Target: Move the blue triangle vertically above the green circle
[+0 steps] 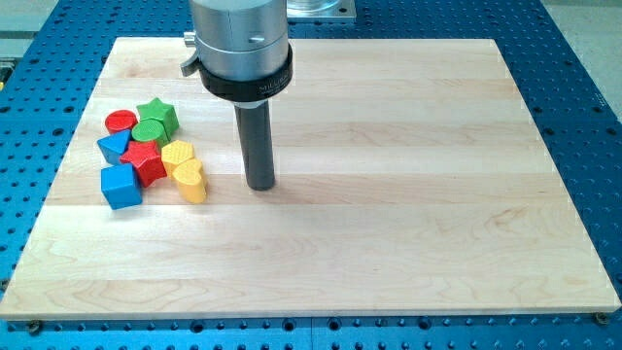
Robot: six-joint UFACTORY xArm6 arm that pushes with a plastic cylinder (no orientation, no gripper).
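No pincer is fitted, so there is nothing to clench or release; my tip (pixel 260 185) rests on the tabletop (pixel 389 224), just right of the cluster and touching nothing. The blue triangle (pixel 114 148) sits wedged at the cluster's left, just left of and slightly below the green circle (pixel 149 131). Reaching it likely means working round the yellow blocks (pixel 185 167) that stand between.

text: none readable | faint marking on grey collar (pixel 255 86) | illegible
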